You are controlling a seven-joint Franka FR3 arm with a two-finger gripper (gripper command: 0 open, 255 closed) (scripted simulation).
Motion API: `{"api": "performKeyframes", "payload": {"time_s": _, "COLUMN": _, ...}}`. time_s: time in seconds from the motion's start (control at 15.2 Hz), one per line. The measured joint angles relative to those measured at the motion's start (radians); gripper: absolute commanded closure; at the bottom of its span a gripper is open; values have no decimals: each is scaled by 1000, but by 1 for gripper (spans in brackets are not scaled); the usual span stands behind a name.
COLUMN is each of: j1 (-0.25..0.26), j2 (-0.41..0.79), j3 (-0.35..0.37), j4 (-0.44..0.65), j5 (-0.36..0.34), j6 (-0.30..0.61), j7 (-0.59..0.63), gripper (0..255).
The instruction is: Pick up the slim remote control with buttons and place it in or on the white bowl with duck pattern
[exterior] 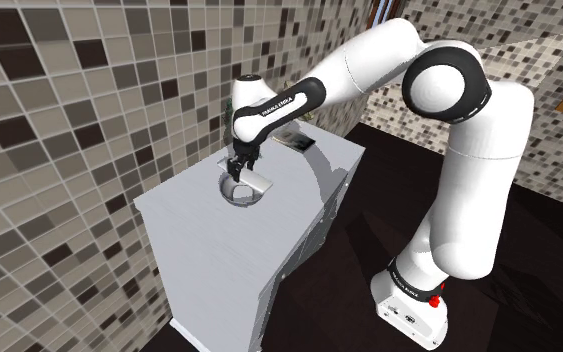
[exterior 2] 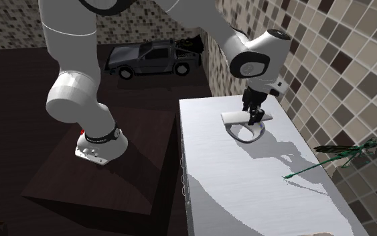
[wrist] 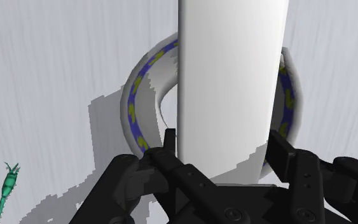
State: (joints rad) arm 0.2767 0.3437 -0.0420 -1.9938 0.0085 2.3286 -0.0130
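Pincer (wrist: 222,153) fingers (wrist: 166,147) press on both long edges of the remote (wrist: 231,76), so it is clamped on it. The remote is drawn as a plain white slab. In the wrist view it runs straight out from between the fingers and crosses over the bowl (wrist: 136,95), which sits directly beneath the pincer on the white worktop (wrist: 56,63). The bowl is white, with a blue band carrying yellow-green marks around the inside of its rim.

In the second exterior view the remote's far end reaches past the bowl's rim on the side toward the stand (exterior 2: 100,147). Whether the remote touches the rim or hangs just above it, I cannot tell.

A green insect figure (exterior 2: 334,157) lies on the worktop well apart from the pincer. In the shoulder view a dark flat thing (exterior: 297,140) sits on the worktop beyond the pincer, near the tiled wall. A grey toy car (exterior 2: 155,59) stands on the dark floor, far from the pincer.
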Motion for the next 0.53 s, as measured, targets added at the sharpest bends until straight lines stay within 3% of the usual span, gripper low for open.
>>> {"api": "performKeyframes", "payload": {"time_s": 0.53, "j1": -1, "j2": 68, "j3": 2, "j4": -13, "j5": 4, "j6": 82, "j7": -1, "gripper": 255}}
